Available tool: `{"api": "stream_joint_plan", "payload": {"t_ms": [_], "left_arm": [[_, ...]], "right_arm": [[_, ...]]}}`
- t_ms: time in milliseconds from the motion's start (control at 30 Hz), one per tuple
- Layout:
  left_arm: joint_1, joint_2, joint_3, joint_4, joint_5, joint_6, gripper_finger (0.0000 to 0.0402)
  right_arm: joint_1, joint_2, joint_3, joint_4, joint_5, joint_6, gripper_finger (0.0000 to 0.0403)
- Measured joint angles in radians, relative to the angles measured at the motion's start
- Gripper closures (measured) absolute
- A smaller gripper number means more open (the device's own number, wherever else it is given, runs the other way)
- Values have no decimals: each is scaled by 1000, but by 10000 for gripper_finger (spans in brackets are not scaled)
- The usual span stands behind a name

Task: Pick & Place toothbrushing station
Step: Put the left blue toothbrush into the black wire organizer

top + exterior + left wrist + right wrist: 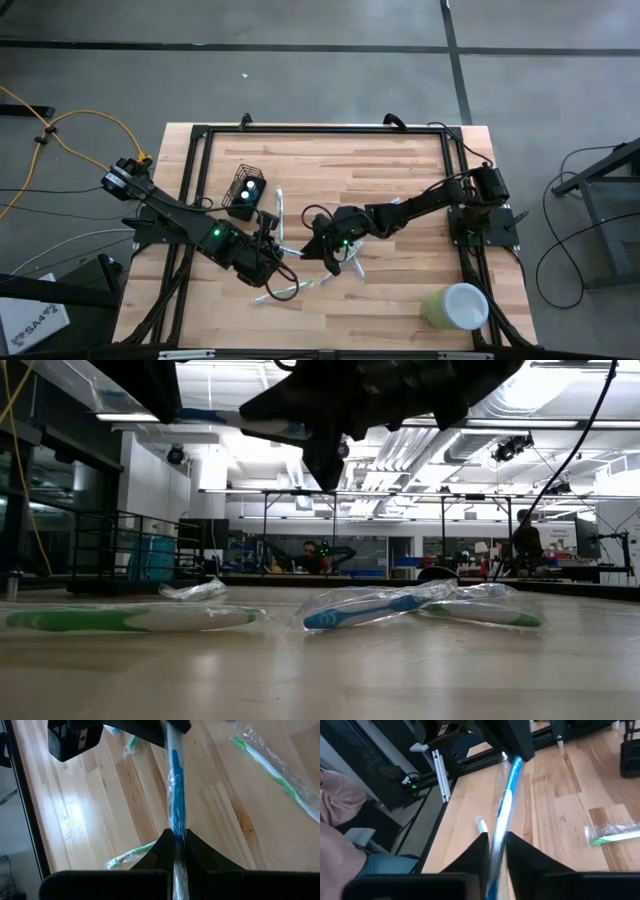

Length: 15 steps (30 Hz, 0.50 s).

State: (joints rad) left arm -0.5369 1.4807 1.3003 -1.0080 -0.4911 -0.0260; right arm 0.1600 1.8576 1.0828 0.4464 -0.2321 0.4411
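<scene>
A blue toothbrush in a clear wrapper is held in the air between my two grippers, above the middle of the table; it also shows in the right wrist view. My left gripper is shut on one end and my right gripper is shut on the other. The black wire-mesh holder cup stands on its base on the table, toward the far edge from my left gripper, and nothing touches it. My left gripper pinches the wrapped toothbrush near one end between its two fingers. The brush runs straight out ahead of the fingers toward my right gripper, clear of the table. My right gripper pinches the wrapped toothbrush near its other end between its two fingers. The brush runs straight out ahead of the fingers toward my left gripper, clear of the table.
Several other wrapped toothbrushes lie flat on the table: a green one, a blue one, another green one. A pale green cup stands near the front right corner. A person's pink sleeve shows beyond the table edge.
</scene>
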Motion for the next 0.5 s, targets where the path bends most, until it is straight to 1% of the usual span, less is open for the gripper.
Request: {"api": "stream_joint_plan", "payload": {"t_ms": [100,167,300,500], "left_arm": [[0,0,0,0,0,0,396],[0,0,0,0,0,0,396],[0,0,0,3,0,1,391],[-1,0,0,5,-1,7,361]], "right_arm": [[-1,0,-1,-4,7,0,378],[-1,0,-1,-6,8,-7,386],[-1,0,-1,-22,8,-14,387],[-1,0,-1,-23,3,-16,388]]}}
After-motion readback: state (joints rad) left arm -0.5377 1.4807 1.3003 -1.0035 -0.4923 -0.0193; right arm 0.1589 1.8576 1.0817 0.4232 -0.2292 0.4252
